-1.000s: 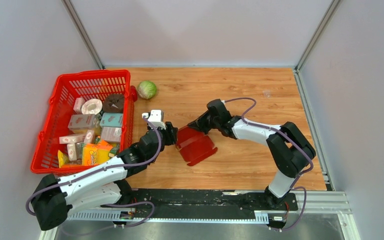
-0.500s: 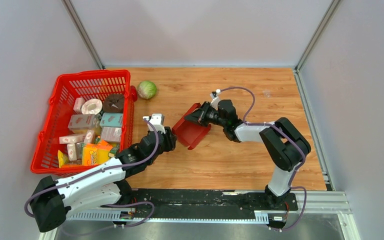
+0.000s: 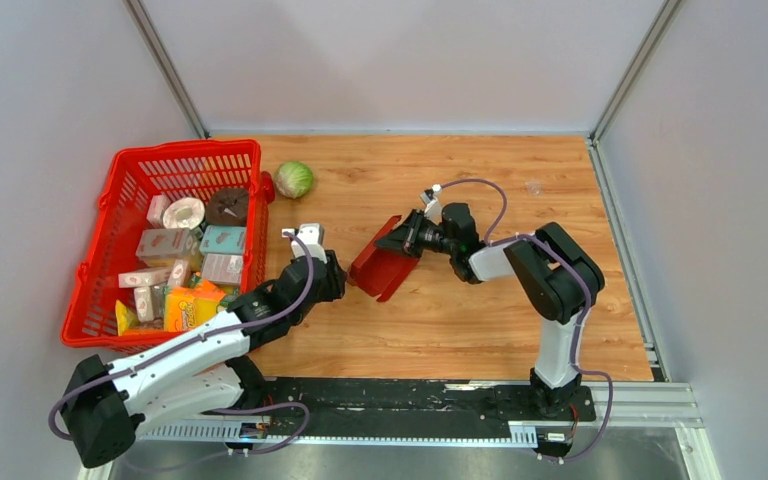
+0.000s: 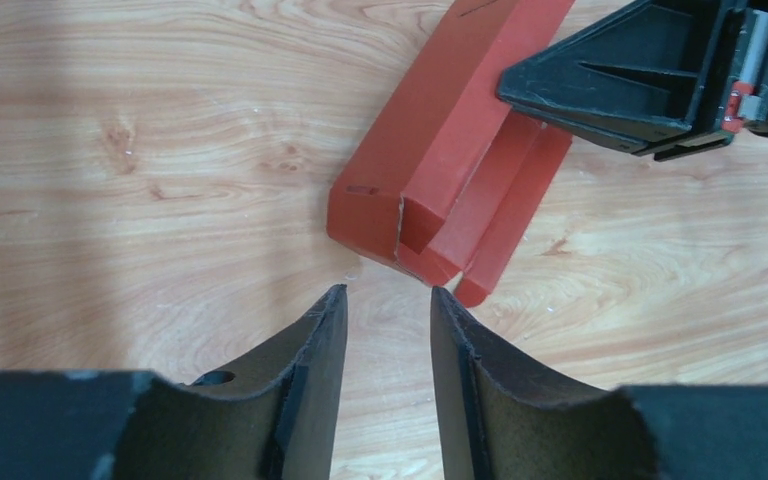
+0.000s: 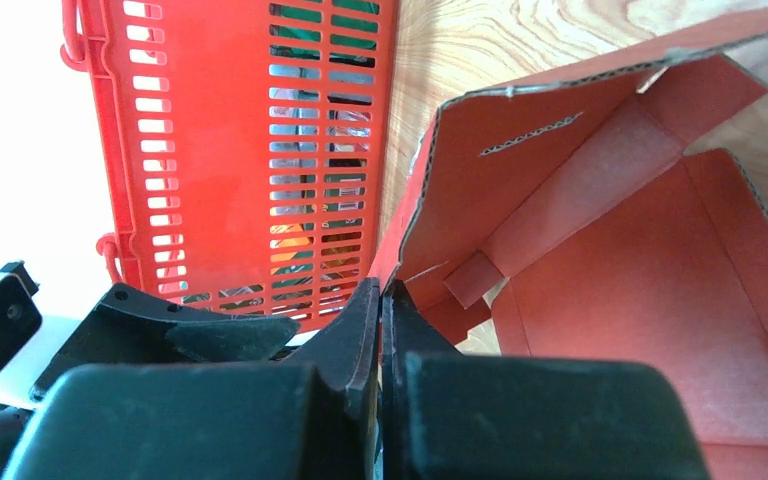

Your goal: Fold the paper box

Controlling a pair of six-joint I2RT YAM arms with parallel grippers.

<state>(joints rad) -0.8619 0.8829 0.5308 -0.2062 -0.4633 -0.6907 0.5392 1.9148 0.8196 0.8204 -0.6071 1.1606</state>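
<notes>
Red cardboard paper box stands tipped up in the middle of the wooden table. The right gripper pinches its edge tight. The left gripper sits just beside it, fingers apart.

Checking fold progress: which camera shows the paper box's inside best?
Right wrist. It looks straight into the paper box, showing the raised wall, the inner flap and the slit, with the right gripper pinching its edge. Left wrist shows only the outside of a folded corner; top external shows a small tilted red shape.
</notes>
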